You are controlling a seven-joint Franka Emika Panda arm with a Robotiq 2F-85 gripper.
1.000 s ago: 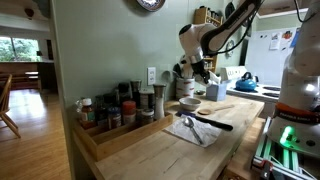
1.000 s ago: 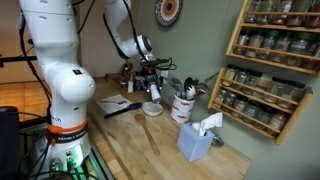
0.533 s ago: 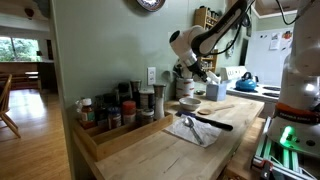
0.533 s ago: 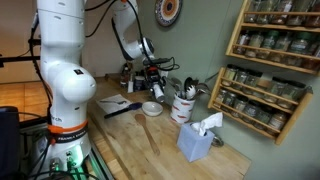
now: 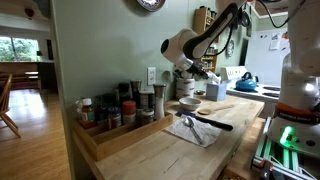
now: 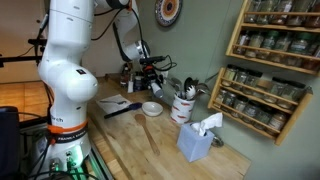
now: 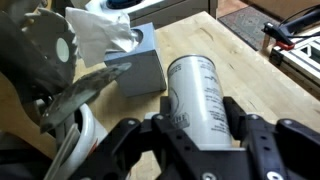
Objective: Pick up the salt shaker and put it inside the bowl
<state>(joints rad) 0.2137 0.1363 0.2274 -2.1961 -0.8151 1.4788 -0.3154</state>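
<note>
The salt shaker, a white cylinder, is up off the wooden desk, gripped by its sides between the two dark fingers of the gripper, which is closed on it. In both exterior views the gripper hangs over the desk's back edge, by the wall. The bowl sits on the desk just below it. A utensil holder stands just beside the bowl at the same edge. A tissue box sits farther along, and a wooden spoon lies mid-desk. A tray of spice jars lines the back edge toward the far corner.
</note>
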